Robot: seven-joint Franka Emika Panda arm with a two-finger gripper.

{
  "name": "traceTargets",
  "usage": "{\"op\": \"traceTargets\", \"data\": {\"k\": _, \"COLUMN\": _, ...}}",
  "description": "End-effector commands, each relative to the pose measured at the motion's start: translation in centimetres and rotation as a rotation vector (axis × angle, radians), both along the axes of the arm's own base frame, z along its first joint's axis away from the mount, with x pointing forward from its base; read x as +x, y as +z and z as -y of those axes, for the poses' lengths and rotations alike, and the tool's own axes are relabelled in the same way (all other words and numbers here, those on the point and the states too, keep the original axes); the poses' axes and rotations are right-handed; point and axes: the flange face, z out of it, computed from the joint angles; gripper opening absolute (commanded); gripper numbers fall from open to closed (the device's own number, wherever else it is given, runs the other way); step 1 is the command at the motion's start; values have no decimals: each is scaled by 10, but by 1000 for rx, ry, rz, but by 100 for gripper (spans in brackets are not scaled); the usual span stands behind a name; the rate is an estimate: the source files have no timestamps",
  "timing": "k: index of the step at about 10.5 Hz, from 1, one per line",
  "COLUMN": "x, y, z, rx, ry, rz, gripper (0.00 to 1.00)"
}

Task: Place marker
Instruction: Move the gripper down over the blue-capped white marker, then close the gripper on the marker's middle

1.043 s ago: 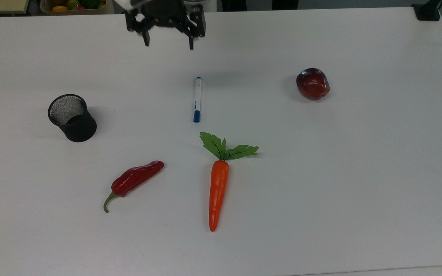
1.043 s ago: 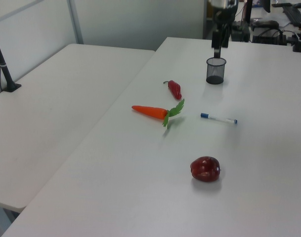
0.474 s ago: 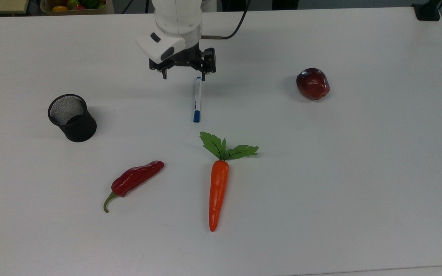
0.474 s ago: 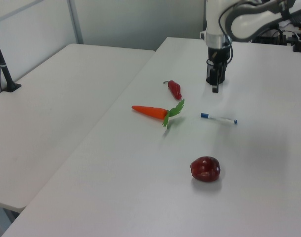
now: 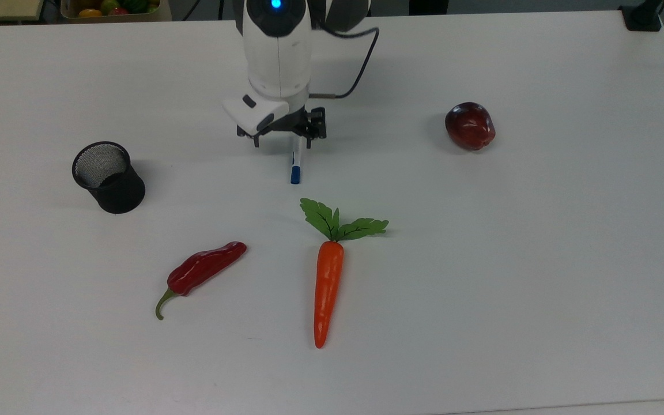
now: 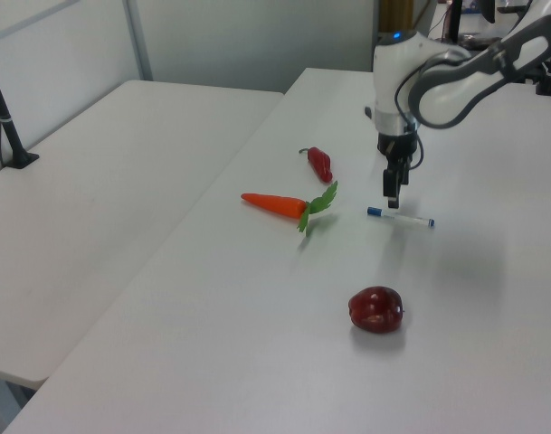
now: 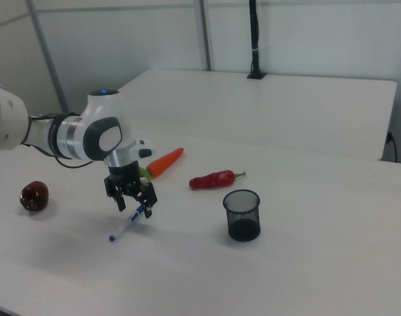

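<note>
One step in hand: approach to grasp; pincer (image 5: 281, 142) poised low over marker (image 5: 295, 168), not yet closed on it.
Pincer state: fingers spread, straddling the white barrel; nothing held.
Marker position: flat on desk (image 5: 539, 259), mid-desk in the top view, blue cap toward 6 o'clock, carrot (image 5: 327, 288) further along at 6 o'clock.
Next move, as judged: descent, closure across the slim barrel, lift; likely target the mesh cup (image 5: 108, 176) at 9 o'clock.
Materials and shapes: marker smooth, thin, cylindrical, apt to roll; cup black wire mesh, round, open-topped; desk matte white.
Other items: red chilli (image 5: 200, 272), glossy; dark red apple (image 5: 470, 125) at 3 o'clock.
</note>
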Motion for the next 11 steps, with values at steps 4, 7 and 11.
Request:
{"op": "traceTargets", "data": {"k": 4, "x": 11, "y": -26, "z": -21, "rx": -8, "ry": 21, "rz": 48, "gripper": 53}}
{"op": "traceTargets", "data": {"k": 7, "x": 11, "y": -25, "z": -25, "rx": -8, "ry": 27, "rz": 51, "gripper": 20}}
{"op": "traceTargets", "data": {"k": 11, "x": 11, "y": -15, "z": -26, "rx": -9, "ry": 3, "rz": 53, "gripper": 10}}
